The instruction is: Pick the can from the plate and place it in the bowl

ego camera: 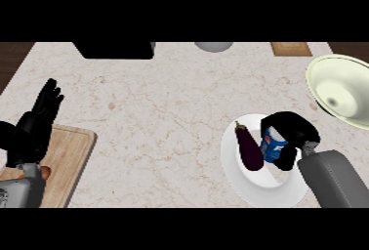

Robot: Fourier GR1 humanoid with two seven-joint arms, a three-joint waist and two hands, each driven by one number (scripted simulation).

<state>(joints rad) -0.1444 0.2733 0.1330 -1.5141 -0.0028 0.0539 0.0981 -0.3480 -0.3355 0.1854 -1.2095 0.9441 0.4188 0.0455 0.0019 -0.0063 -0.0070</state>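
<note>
- The right hand [290, 131] is over the plate [249, 188], its fingers [288, 157] curled round the can [273, 146], which shows blue between them.
- The can stands on the plate's upper right part, just right of a dark eggplant [249, 148] that lies lengthwise on the plate; can and eggplant are close, and whether they touch cannot be told.
- The grey right forearm [335, 178] comes in from the lower right and covers the plate's right rim.
- The bowl [342, 90], pale and cream inside, sits up and right of the plate at the view's right edge, near the plate but apart from it.
- The worktop [158, 107] is light marble with fine veins; its middle is bare between plate and left side.
- The left hand [39, 117] rests at the left edge, fingers straight and up, over a wooden board [72, 151].
- Along the far edge stand a black box [115, 50], a grey round thing [213, 46] and a small wooden block [290, 48].
</note>
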